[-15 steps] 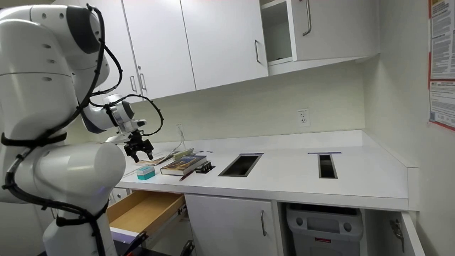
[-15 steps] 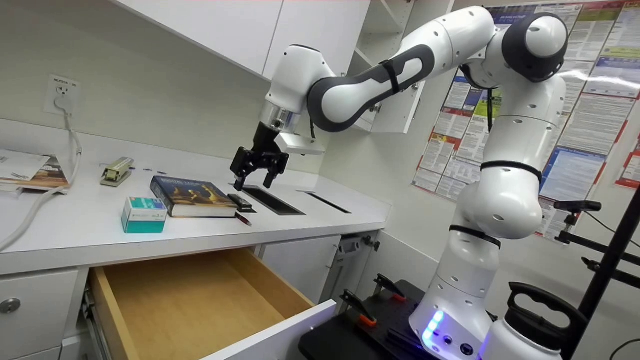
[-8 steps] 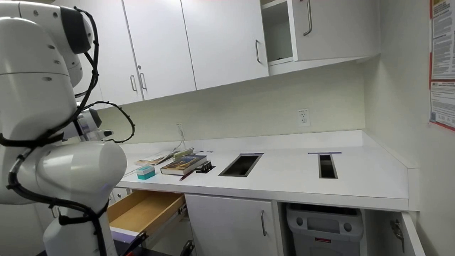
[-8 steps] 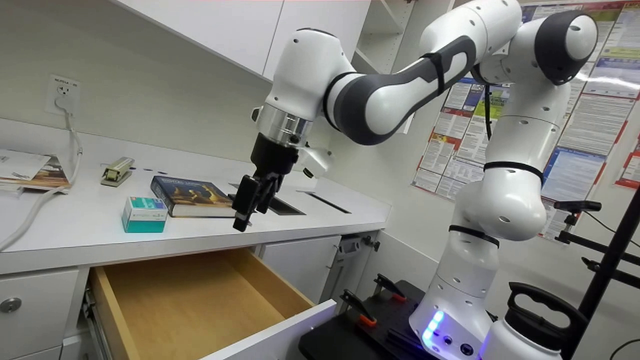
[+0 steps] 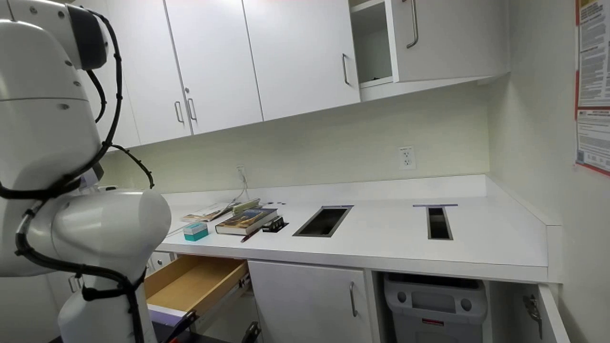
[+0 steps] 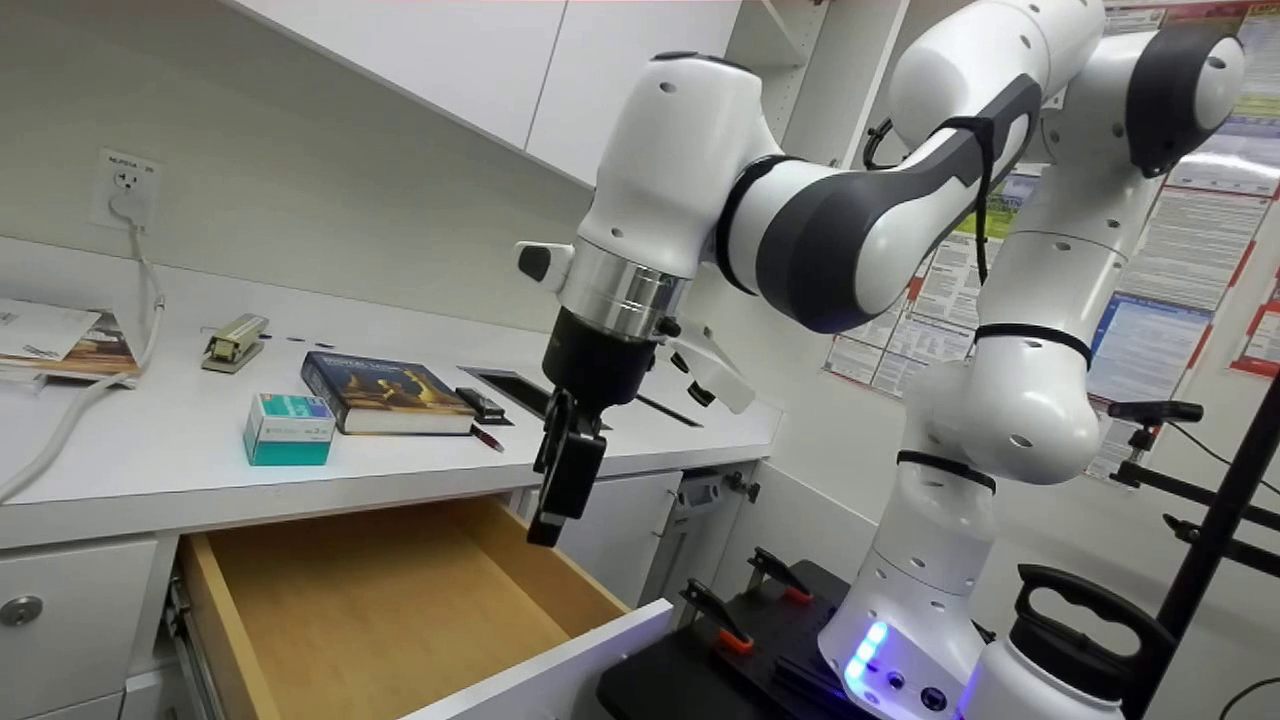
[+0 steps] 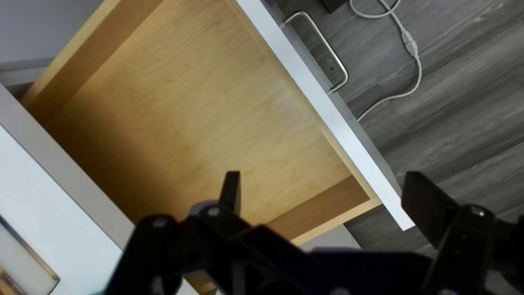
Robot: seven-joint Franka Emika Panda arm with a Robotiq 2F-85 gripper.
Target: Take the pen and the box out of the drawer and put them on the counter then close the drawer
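White wall cupboards (image 5: 214, 62) and a pale wall (image 5: 310, 157) back a long white bench (image 5: 381, 243), where two of the three jobs ordered appear complete. Both items named in the task are out on the bench top: a teal-and-white box (image 6: 289, 430) sits near its front edge, and what looks like a dark red pen (image 6: 487, 438) lies just beside a corner of a thick book (image 6: 390, 393); whether pen and book touch cannot be told. Neither item is being held. Below them, the drawer (image 6: 390, 600) juts out under the bench, light wood inside exposed, white front (image 6: 560, 682) pulled well out, which leaves its closing as the one step outstanding, judging by how things lie.

Jaws spread apart, with nothing gripped between them, point downward near the drawer, while the wrist view looks into it from above and takes in the bar handle (image 7: 326, 45) on the outer face of its front. No contact between jaws and drawer is evident. Next, the work presumably calls for bringing the jaws to that outer face and pushing toward the bench until the front sits flush; snagging the front's upper edge or the handle on the way could twist or jam the drawer.
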